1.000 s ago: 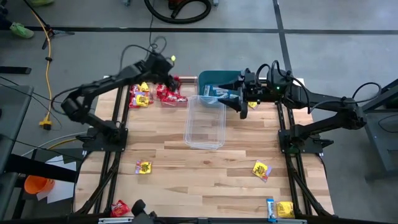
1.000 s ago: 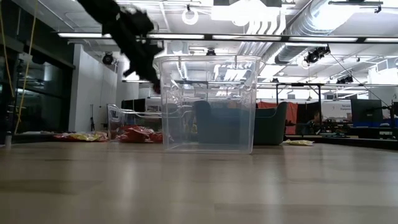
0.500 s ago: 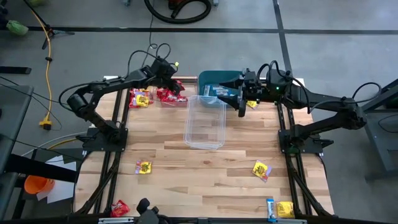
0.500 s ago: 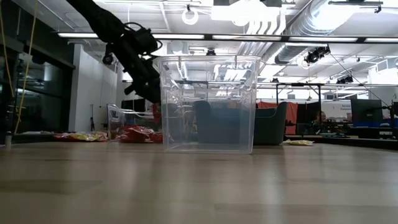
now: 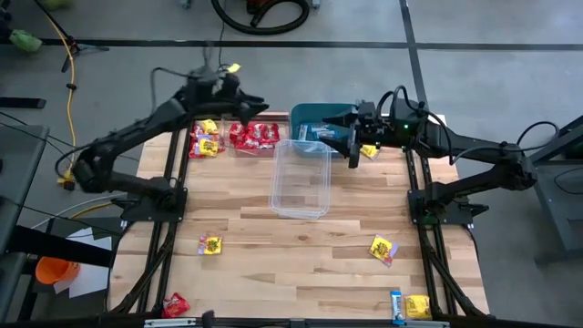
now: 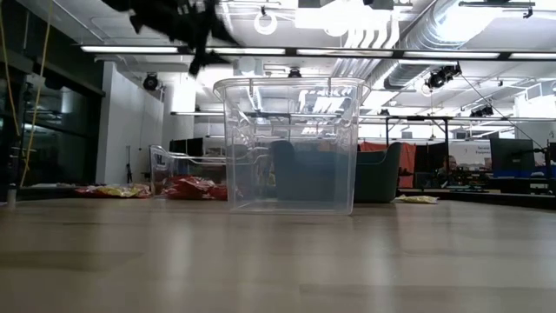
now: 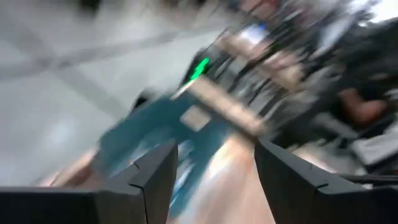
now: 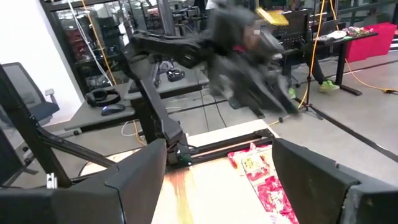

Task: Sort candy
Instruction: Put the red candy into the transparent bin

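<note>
With both my left gripper [image 5: 239, 102] and right gripper [image 5: 353, 146] spread empty, red candy [image 5: 252, 136] is binned while yellow strays [image 5: 382, 248] await sorting.

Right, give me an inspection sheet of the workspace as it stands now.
Surface: wooden table, intact.
Job's things: red candy and yellow candy piled at the far left; stray yellow packets nearer the front.
Clutter: clear tub at centre, teal bin behind it.
Grippers: left pincer open, above the red pile; right pincer open, empty, by the teal bin.
Cables: yellow cable on the floor.
Surroundings: a person partly seen.
</note>
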`<action>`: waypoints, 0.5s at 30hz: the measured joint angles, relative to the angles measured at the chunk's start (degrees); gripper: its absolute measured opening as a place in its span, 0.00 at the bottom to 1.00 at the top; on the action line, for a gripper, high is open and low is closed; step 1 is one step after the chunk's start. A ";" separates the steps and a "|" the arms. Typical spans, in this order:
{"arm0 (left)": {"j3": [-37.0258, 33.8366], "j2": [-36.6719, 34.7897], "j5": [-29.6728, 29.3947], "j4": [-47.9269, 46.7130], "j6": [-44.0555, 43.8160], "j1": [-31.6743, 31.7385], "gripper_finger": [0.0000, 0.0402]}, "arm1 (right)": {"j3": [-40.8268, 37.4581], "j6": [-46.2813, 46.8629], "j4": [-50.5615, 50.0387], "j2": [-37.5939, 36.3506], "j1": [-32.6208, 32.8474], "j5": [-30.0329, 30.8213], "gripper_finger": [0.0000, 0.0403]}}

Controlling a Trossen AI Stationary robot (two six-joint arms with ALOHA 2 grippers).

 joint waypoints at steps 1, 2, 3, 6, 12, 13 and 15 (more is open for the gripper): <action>0.00 -2.03 0.61 2.43 -0.20 -0.99 0.50 | 0.00 0.00 0.01 0.00 -0.18 0.00 0.72; 0.00 -3.90 0.82 5.11 -0.14 -2.25 0.50 | 0.00 0.00 0.01 0.00 -0.22 0.00 0.72; 0.01 -5.77 0.85 7.84 0.28 -3.76 0.50 | 0.00 0.00 0.05 0.00 -0.24 0.00 0.72; 0.02 -10.36 0.93 14.37 3.05 -9.51 0.50 | 0.00 0.06 0.88 0.02 -0.22 0.00 0.72; 0.02 -14.00 0.94 17.97 11.11 -24.03 0.50 | 0.00 2.03 1.90 0.02 -0.21 -0.48 0.72; -0.28 -13.96 0.40 18.09 12.33 -26.24 0.50 | 0.00 2.01 1.98 0.02 -0.10 -0.50 0.72; -1.82 -13.57 -3.08 18.09 13.74 -30.36 0.50 | 0.00 1.95 1.99 0.02 0.41 -0.62 0.72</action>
